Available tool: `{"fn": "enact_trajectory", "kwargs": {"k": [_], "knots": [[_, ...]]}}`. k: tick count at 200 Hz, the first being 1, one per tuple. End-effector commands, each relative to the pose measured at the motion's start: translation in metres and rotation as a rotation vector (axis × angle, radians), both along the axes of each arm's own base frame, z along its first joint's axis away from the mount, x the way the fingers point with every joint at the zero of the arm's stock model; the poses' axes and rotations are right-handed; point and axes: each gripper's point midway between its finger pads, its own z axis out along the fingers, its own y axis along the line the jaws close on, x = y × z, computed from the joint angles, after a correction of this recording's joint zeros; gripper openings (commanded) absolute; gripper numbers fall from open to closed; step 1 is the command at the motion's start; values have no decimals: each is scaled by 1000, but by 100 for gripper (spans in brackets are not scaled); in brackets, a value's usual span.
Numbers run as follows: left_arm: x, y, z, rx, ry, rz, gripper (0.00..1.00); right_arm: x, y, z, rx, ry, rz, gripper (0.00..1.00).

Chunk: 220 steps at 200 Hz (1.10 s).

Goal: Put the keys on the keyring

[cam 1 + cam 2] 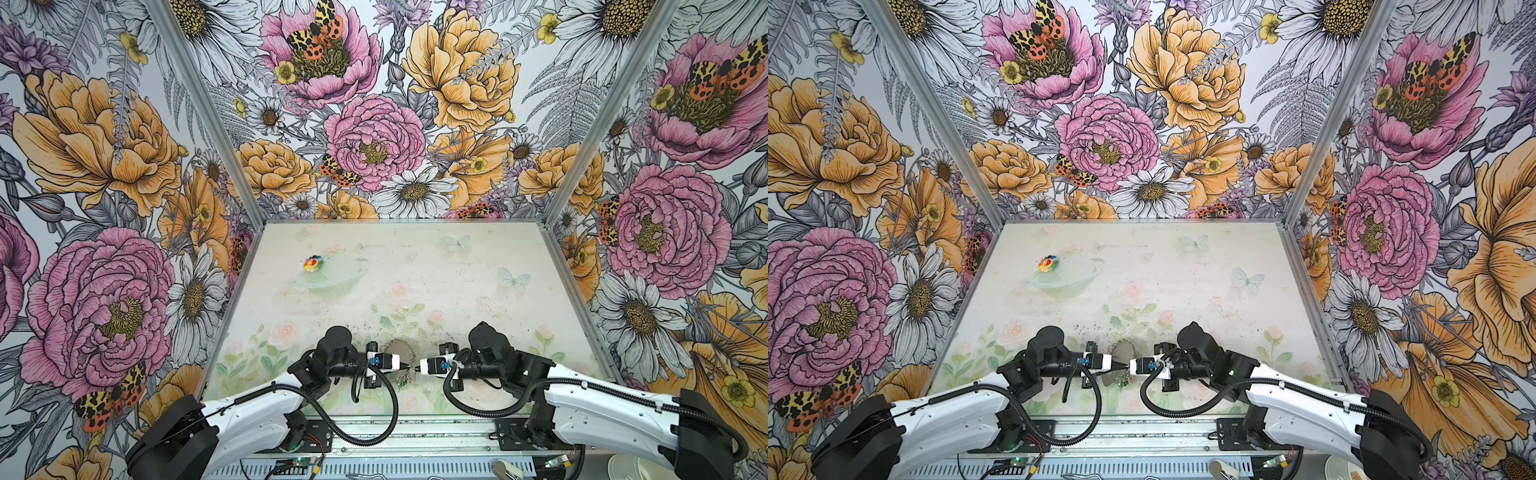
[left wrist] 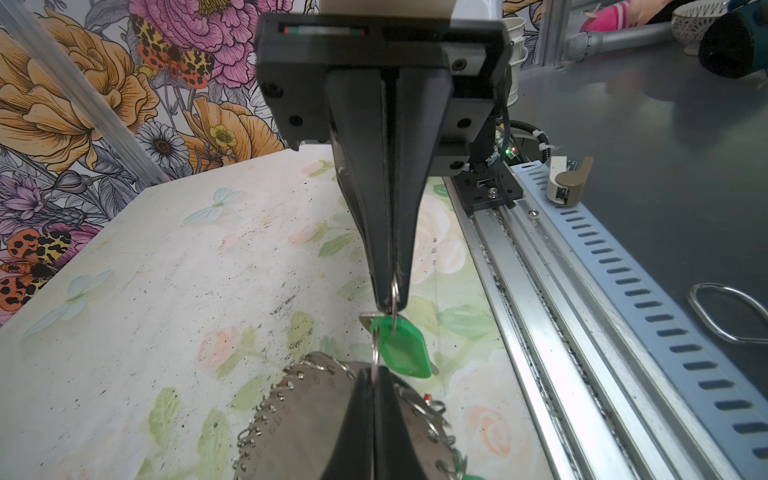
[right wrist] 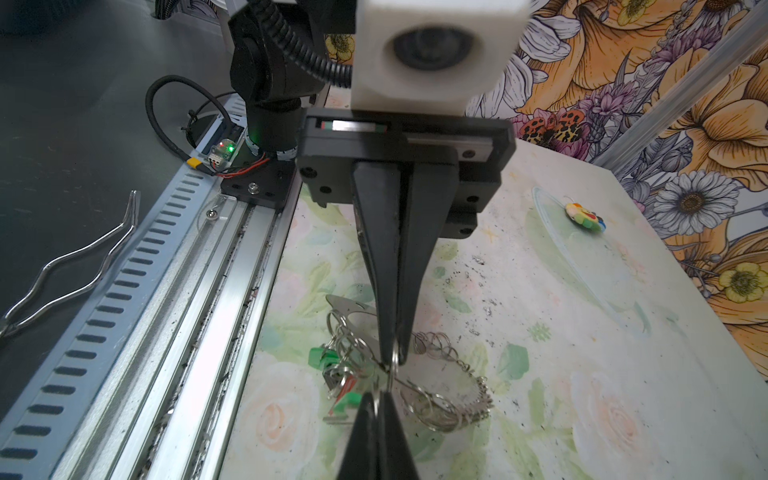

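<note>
Close to the table's [image 1: 457, 270] front edge, the left gripper [image 1: 408, 365] and right gripper [image 1: 417, 367] meet tip to tip. Both have their jaws pinched fully together, each nipping a thin wire ring [image 2: 394, 291] (one ring or two, I cannot tell). One of the keys [image 2: 405, 349] dangles there, just above the keyring [image 1: 401, 351]. Far back-left sits a multicoloured toy [image 1: 311, 264].

Near the front edge of the worktop [image 1: 415, 270], mid-width: keyring [image 1: 400, 348], a grey-brown oval band, outer edge fringed with small silver wire loops. Bunched against its near side: keys [image 3: 332, 365], silver-bladed, with bright green plastic heads. Up close, one key [image 2: 405, 351] threaded on a thin wire ring [image 2: 394, 291], hanging tilted just beside the band.
</note>
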Motion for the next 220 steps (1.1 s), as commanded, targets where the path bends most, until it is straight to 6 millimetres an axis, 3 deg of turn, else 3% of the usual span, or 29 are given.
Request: {"fn": "enact_trajectory", "kwargs": {"k": [1, 46, 220], "knots": [[-2, -6, 14, -32, -25, -34, 0, 9, 0, 26, 72, -50, -37, 0], [-4, -6, 16, -37, -21, -43, 0, 15, 3, 18, 36, -32, -49, 0], [5, -6, 22, -53, 3, 2, 0, -7, 8, 15, 46, 13, 59, 0]]}}
